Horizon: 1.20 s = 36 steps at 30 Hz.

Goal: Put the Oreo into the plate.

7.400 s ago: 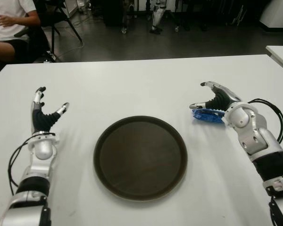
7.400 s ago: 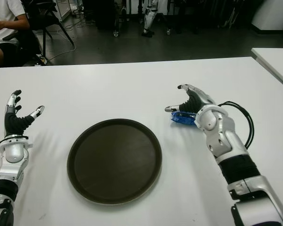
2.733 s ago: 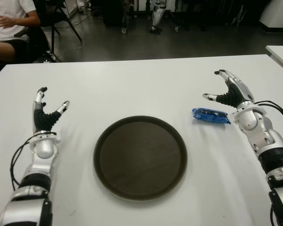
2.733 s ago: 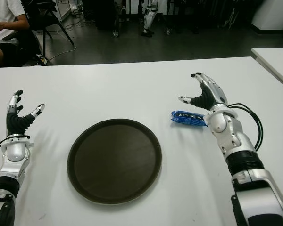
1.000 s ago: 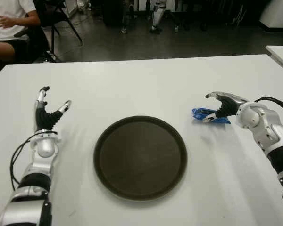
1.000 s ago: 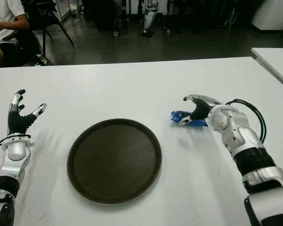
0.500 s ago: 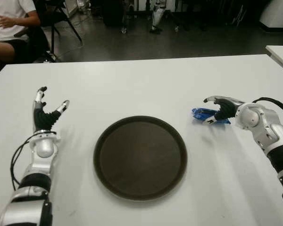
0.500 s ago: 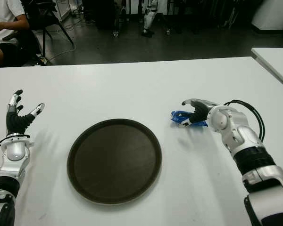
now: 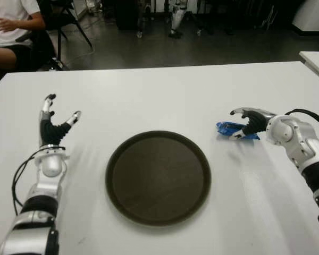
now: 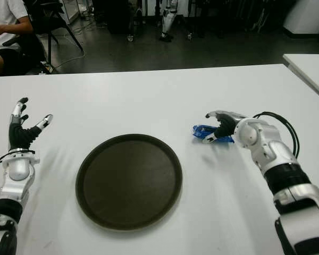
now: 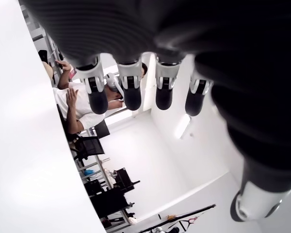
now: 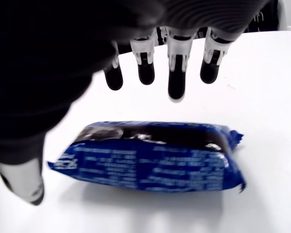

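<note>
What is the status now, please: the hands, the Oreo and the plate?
Right hand open, arched over Oreo pack, no grasp yet. Left hand open, idle left of plate. Pack lies on table, right of plate. Path clear.

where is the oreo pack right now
The Oreo pack lies on the white table, to the right of the brown plate, under the open right hand.
</note>
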Motion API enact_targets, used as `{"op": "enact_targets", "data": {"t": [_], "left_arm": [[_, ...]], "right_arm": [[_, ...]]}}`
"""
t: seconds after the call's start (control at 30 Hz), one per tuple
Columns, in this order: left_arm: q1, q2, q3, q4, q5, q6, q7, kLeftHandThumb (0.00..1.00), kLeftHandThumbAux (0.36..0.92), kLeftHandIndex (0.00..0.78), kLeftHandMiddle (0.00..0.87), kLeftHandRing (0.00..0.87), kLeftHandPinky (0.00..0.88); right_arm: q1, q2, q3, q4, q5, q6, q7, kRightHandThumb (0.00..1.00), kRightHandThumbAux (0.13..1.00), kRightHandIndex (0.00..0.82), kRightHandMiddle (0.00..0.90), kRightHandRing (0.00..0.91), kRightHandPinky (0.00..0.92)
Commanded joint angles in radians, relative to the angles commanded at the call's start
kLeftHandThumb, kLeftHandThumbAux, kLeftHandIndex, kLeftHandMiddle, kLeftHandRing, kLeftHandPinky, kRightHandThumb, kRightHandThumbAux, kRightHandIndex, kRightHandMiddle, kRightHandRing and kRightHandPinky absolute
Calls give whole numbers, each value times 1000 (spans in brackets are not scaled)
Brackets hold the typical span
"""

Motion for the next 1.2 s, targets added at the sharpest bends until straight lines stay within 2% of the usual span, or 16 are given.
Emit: {"op": "enact_targets", "data": {"t": [0.4, 0.67, 1.13, 1.2], "left_arm": [[-6, -6, 8, 8, -6, 5, 15, 0, 670, 7, 20, 5, 0], [-12, 2, 3, 19, 5, 17, 18, 0, 641, 12, 18, 1, 0], [-7, -6, 8, 8, -1, 4, 18, 0, 628, 1, 8, 0, 0], [-28, -9, 15, 48, -13, 2, 15, 0, 639, 4, 14, 2, 0]], "right_arm": [[-12, 10, 3, 26, -5, 7, -8, 115, 591, 0, 76, 94, 96], [-19, 18, 10, 38, -10, 24, -8, 107, 576, 0, 70, 83, 94], [-34, 43, 40, 41, -27, 114, 5, 56, 649, 0, 78, 92, 104], [-31, 49, 37, 35, -20, 123, 8, 52, 659, 0, 79, 98, 110]]}}
